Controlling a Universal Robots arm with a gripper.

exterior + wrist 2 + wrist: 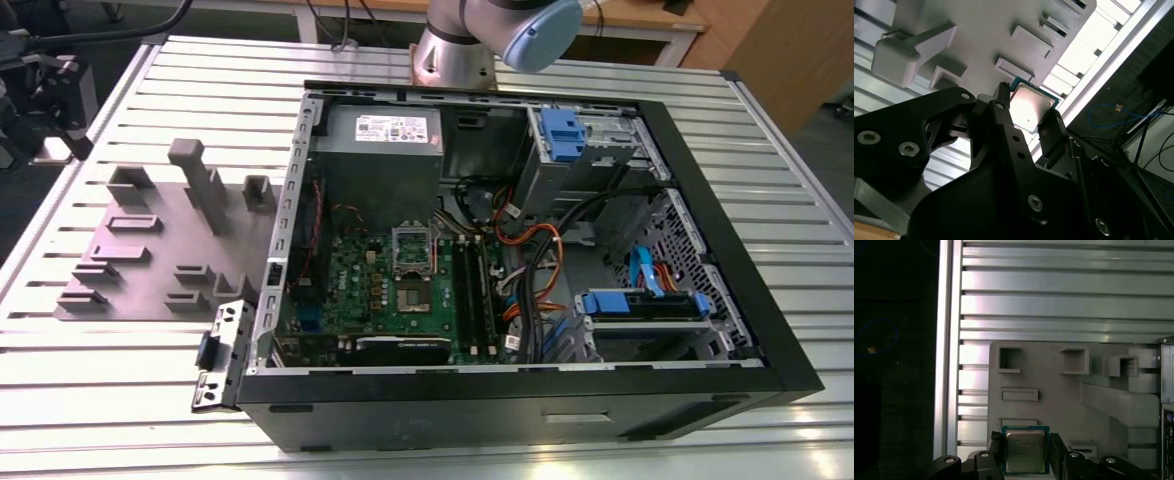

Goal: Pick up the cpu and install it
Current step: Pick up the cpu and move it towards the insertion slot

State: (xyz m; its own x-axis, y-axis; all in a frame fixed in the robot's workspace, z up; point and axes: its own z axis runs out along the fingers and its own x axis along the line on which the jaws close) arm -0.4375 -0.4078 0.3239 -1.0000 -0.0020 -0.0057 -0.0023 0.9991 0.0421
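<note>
Hand (1026, 444) drawn narrow onto the cpu (1025, 452), black fingers (995, 447) against two opposite sides of it in both wrist views. Silver lid faces the first wrist camera, with a thin green rim showing round it. Cpu sits over the grey fixture tray (1064, 390), near the tray side that runs along the worktop's edge rail (946, 365). It is lifted clear of the tray. Tray has raised blocks and rectangular pockets: one slim pocket (1019, 395) is just beyond the cpu, and a long slanted post (1119, 405) stands further across the tray. In the exterior view the tray lies on the slatted aluminium worktop (534, 450), along the edge on the exterior view's left. Uncovered black computer case (761, 340) is just beside the tray, taking the worktop's middle and reaching toward the edge on the exterior view's right. Inside the case are a green motherboard (380, 300), a cpu socket (415, 296) with a silver metal frame (411, 241) adjoining it, and memory sticks (467, 290) just beside the socket. Grey power supply (380, 140) with a white label is at the case's far end. Also in the case: blue drive brackets (561, 130), plus orange and black cables (527, 245) between board and drive bays. Robot arm (487, 40) stands at the worktop's far edge behind the case. Second wrist view has dark floor past the worktop's edge with a blue cable (1114, 112) on it.
</note>
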